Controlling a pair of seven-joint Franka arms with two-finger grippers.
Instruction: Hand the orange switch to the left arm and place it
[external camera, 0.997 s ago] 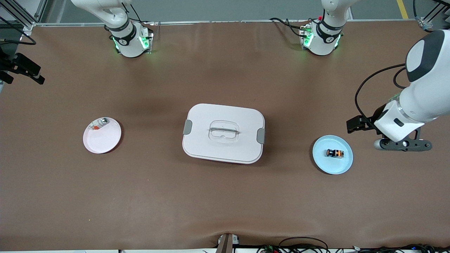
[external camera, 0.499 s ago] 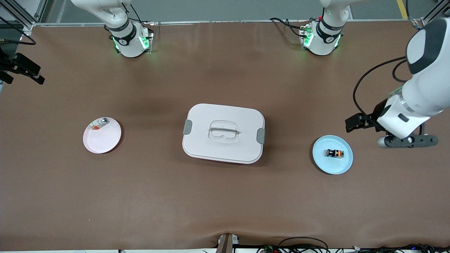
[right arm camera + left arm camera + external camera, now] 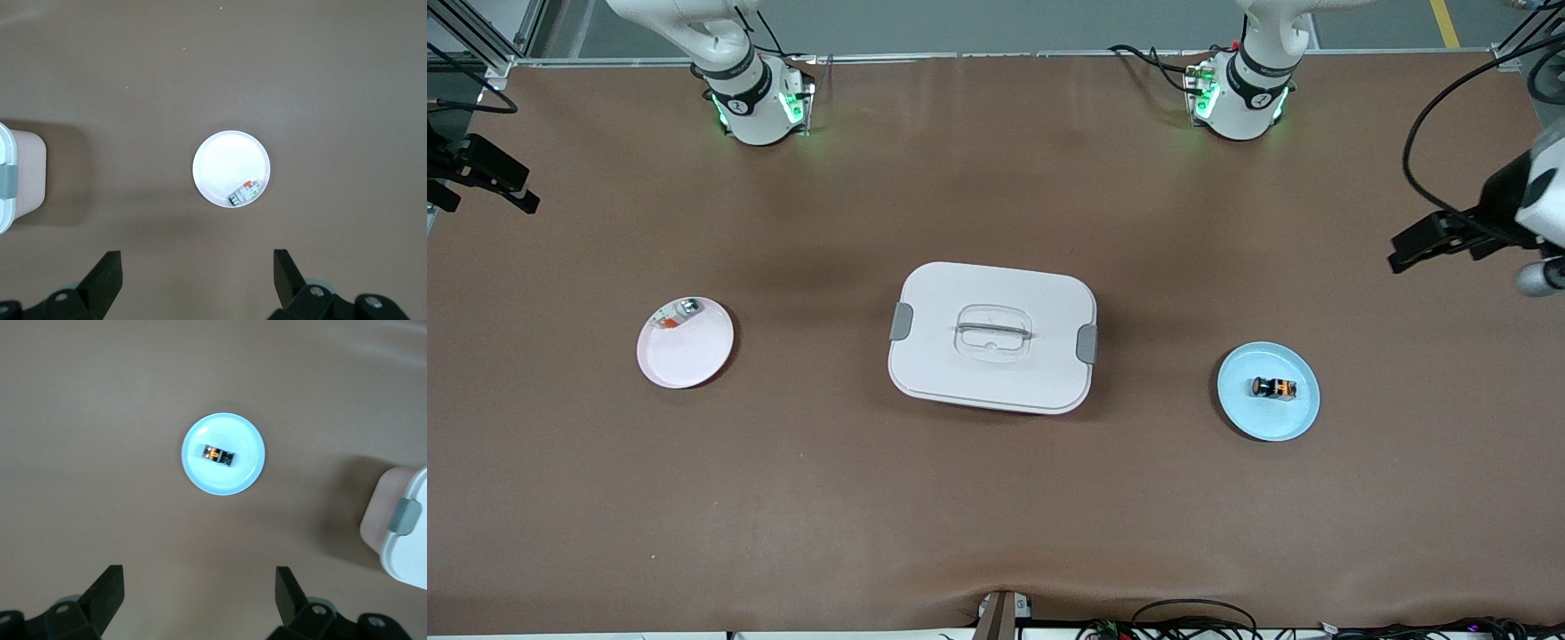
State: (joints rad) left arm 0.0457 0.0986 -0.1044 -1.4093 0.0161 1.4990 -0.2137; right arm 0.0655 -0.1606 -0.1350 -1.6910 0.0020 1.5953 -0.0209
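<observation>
1. The orange switch (image 3: 1273,388) lay on a blue plate (image 3: 1296,420) toward the left arm's end of the table.
2. The box (image 3: 992,337) sat mid-table.
3. The left gripper (image 3: 198,603) hung high above the table, jaws wide, empty.
4. The right gripper (image 3: 197,285) likewise gaped, empty.

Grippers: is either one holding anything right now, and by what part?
Nothing is held. The left gripper and right gripper are both open and empty; the orange switch lies on its blue plate.

Front camera looks down across the whole table (image 3: 996,498); wrist cameras look straight down, sharing the box (image 3: 992,336).
</observation>
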